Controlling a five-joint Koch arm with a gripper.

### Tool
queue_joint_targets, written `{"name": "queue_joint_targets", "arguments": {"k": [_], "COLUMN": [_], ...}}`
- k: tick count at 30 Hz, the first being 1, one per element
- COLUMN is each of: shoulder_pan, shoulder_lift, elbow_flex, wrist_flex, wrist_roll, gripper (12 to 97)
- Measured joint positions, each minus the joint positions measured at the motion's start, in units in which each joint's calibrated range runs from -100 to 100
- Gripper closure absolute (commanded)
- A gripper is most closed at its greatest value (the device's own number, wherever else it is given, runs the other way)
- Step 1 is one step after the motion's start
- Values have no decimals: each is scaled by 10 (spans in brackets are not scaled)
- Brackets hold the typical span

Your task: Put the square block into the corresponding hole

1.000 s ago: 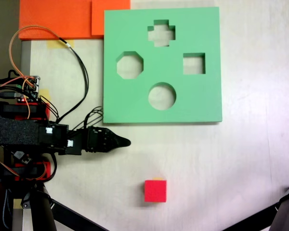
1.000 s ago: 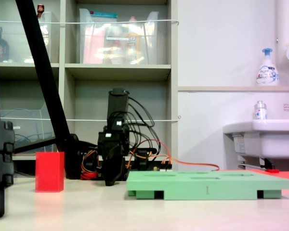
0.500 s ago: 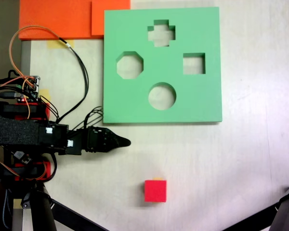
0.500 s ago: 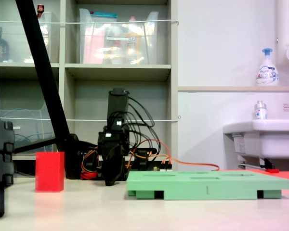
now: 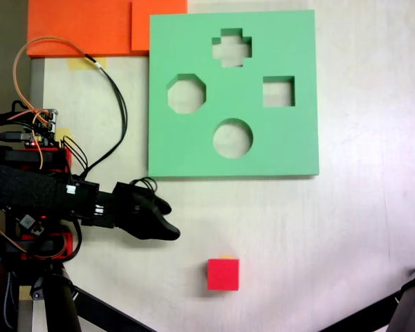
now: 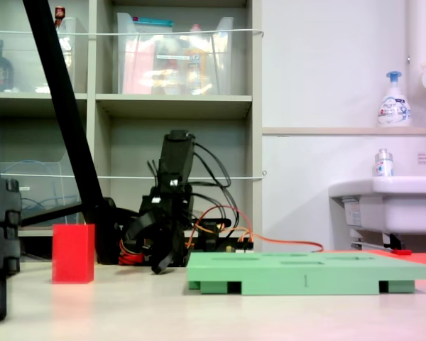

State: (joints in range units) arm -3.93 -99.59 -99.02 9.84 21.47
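1. Reaching out from the left edge of the top-down fixed view, the gripper points right and slightly toward the bottom of the pic, over bare table.
2. Jaw state: partly open. From above the tip reads as two fingertips with a gap between. In the low side-on fixed view the gripper hangs tip-down close to the table top and the jaws show apart.
3. The square block, bright red, sits on the table right of the gripper tip and nearer the bottom edge in the top-down view; near, not touching, nothing holding it. A bit of yellow strip peeks out at its upper edge.
4. In the side-on view the square block stands upright on the table, left of the gripper, w/ a clear gap between.
5. Green foam board lies flat, up and to the right of the gripper in the top-down view; its lower-left corner is the nearest part, just beyond the tip.
6. The corresponding hole, the square cut-out, is on the board's right side, well apart from the gripper and empty.
7. Other cut-outs: cross-shaped cut-out, octagonal cut-out, round cut-out; the octagon and circle lie closer to the gripper than the square.
8. In the side-on view the green foam board sits right of the gripper, its left end just beside the tip.
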Motion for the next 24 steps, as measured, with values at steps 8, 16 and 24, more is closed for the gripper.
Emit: {"name": "queue_joint_targets", "arguments": {"k": [8,16,24], "shoulder_pan": [-4,-14,-50], "shoulder_lift": [1,253,508], "elbow_flex": [414,963,1101], "wrist_flex": [-411,-879,-1045], "wrist_roll": [187,256,220], "gripper": [646,551,281]}}
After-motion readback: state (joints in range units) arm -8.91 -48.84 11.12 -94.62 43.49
